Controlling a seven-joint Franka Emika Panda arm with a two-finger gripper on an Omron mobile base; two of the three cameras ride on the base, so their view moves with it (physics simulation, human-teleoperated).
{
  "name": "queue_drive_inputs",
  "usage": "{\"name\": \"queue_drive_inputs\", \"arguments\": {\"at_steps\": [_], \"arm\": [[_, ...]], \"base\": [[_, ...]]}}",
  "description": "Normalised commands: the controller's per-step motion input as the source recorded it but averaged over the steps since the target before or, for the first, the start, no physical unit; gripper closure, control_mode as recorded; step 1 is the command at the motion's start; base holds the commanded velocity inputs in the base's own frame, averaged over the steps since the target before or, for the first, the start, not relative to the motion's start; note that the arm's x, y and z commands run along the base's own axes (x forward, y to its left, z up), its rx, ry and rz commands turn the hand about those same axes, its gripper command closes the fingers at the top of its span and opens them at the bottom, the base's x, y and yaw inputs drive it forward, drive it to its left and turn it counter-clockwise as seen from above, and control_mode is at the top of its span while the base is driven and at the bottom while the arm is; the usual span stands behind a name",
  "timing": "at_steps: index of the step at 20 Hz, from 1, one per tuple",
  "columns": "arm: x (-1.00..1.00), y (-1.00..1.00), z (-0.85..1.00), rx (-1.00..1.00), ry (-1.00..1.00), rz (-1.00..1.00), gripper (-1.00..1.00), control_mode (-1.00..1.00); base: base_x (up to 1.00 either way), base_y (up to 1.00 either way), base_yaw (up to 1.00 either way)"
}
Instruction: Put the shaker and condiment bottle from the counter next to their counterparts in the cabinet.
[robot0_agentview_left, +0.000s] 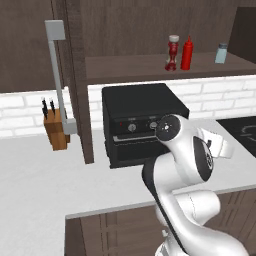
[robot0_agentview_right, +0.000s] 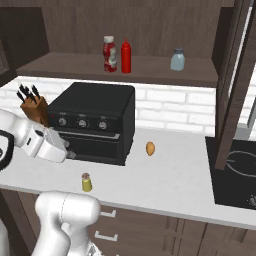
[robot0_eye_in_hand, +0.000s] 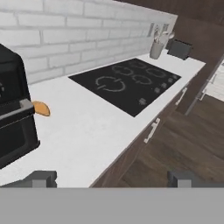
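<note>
The small yellow shaker (robot0_agentview_right: 87, 182) stands upright on the grey counter (robot0_agentview_right: 165, 180), near its front edge, left of centre. My gripper (robot0_eye_in_hand: 113, 178) is open with nothing between its fingers. It hovers in front of the black toaster oven (robot0_agentview_right: 95, 122), above and left of the shaker, and faces along the counter toward the stove. The squat red condiment bottle (robot0_agentview_right: 109, 54) (robot0_agentview_left: 172, 52) stands on the cabinet shelf (robot0_agentview_right: 150, 70), touching-close to the slim red squeeze bottle (robot0_agentview_right: 126, 56) (robot0_agentview_left: 187, 53). The pale blue shaker (robot0_agentview_right: 177, 60) (robot0_agentview_left: 221, 53) stands further right on the same shelf.
An orange food item (robot0_agentview_right: 150, 148) (robot0_eye_in_hand: 40, 108) lies right of the toaster oven. A knife block (robot0_agentview_right: 34, 107) stands to the oven's left. The black stove (robot0_eye_in_hand: 127, 83) takes up the counter's right. The open cabinet door with its grey handle (robot0_agentview_left: 55, 75) hangs at the left.
</note>
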Motion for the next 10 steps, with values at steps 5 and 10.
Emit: {"name": "queue_drive_inputs", "arguments": {"at_steps": [5,10], "arm": [[0.00,0.00,-0.72,-0.12,-0.20,0.00,-1.00,-1.00],[0.00,0.00,-0.69,-0.11,-0.23,0.00,-1.00,-1.00]], "base": [[0.00,0.00,0.00],[0.00,0.00,0.00]]}}
